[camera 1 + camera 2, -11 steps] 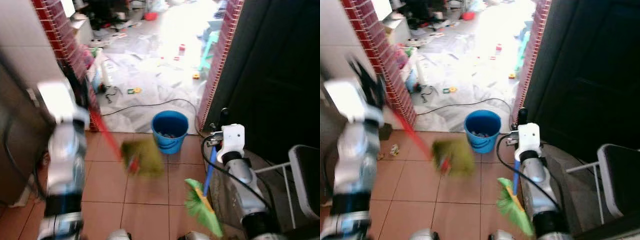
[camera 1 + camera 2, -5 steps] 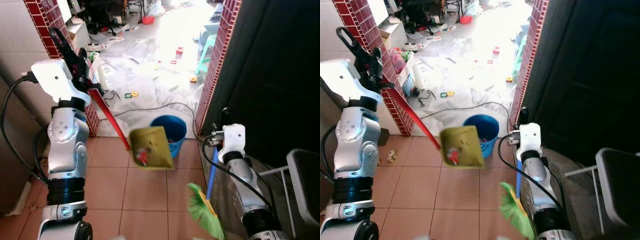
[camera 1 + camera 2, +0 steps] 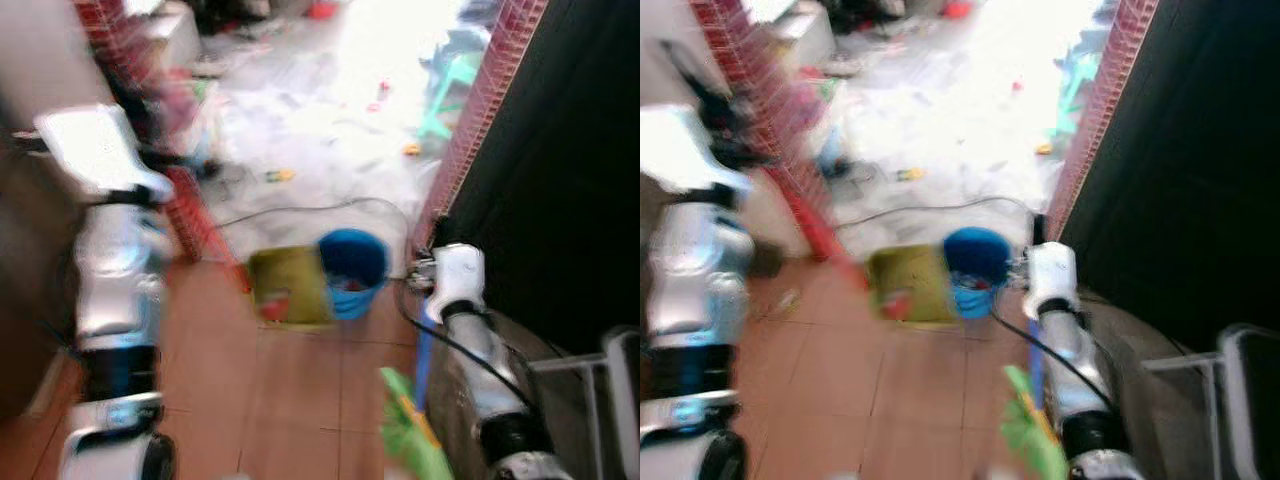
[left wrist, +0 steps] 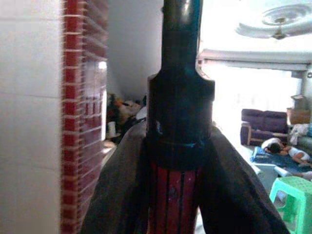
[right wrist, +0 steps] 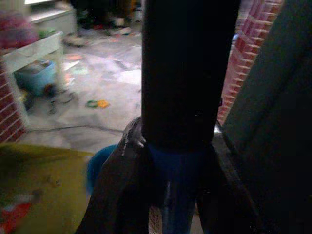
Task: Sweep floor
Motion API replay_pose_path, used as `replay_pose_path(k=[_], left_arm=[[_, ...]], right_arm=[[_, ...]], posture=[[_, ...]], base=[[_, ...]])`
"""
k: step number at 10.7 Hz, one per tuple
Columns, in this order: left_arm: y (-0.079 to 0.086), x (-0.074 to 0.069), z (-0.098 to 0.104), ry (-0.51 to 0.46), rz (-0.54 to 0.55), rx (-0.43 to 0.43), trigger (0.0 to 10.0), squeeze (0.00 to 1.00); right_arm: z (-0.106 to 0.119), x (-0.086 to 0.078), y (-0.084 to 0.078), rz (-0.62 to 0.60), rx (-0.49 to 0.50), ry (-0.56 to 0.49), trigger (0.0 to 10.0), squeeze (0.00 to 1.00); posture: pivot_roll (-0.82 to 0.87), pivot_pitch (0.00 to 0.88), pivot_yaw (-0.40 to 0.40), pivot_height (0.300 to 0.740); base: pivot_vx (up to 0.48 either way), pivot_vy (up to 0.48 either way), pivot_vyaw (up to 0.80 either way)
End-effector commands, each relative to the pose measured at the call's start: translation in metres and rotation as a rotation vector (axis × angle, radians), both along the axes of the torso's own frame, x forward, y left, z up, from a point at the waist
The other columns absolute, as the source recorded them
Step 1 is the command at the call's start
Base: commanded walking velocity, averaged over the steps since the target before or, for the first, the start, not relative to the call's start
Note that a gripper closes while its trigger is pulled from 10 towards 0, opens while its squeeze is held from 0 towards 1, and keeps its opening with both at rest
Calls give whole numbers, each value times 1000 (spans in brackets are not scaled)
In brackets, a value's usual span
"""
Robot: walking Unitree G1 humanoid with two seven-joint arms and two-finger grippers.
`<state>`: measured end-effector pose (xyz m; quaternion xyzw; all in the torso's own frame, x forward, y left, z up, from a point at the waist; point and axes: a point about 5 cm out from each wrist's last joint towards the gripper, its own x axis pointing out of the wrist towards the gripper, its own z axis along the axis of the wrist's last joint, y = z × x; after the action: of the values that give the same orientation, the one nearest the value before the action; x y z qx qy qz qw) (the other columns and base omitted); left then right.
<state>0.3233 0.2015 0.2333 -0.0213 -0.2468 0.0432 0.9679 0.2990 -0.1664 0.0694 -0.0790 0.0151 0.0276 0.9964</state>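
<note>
**Dustpan up at the bucket, broom in the right gripper**

Head views are blurred, so I go by rough shapes. My left arm (image 3: pixel 115 260) is raised at the left by the red brick pillar (image 3: pixel 190 205). The yellow-green dustpan (image 3: pixel 288 287) sits in the air with its edge against the blue bucket (image 3: pixel 352 272), some red bits on its surface. The bucket stands on the terracotta tile floor (image 3: pixel 300 390) at the doorway. Past it lies a pale, bright floor with scattered litter and a black cable (image 3: pixel 300 209).

Left wrist view gives what the head views can't: the left gripper (image 4: pixel 178 195) is clamped on the dustpan's handle (image 4: pixel 176 200), red ribbed shaft with a black collar, both fingers (image 4: pixel 124 190) pressed to its sides. It also shows a room with a sofa (image 4: pixel 265 122) and a green stool (image 4: pixel 292 192).

My right arm (image 3: pixel 470 340) is low at the right, beside the dark door (image 3: pixel 570 170). The broom (image 3: pixel 412 440) hangs down from it: blue stick, green bristles near the tiles. In the right wrist view the right gripper (image 5: pixel 180 195) is closed around the broom stick (image 5: pixel 178 195), blue below a black sleeve, with the bucket and dustpan seen behind it.
</note>
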Motion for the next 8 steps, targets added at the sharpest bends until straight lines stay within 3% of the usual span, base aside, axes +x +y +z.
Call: replay_pose_path(k=[1, 8], left_arm=[[-17, -1, 19, -96, -62, -21, 10000, 0], [-14, 0, 22, -106, -34, -9, 10000, 0]], right_arm=[[0, -2, -16, -48, -15, -4, 10000, 0], [-1, -3, -18, -50, -23, 2, 10000, 0]], posture=[[-62, 0, 7, 740], [-67, 0, 7, 740]], base=[[446, 0, 0], [433, 0, 0]])
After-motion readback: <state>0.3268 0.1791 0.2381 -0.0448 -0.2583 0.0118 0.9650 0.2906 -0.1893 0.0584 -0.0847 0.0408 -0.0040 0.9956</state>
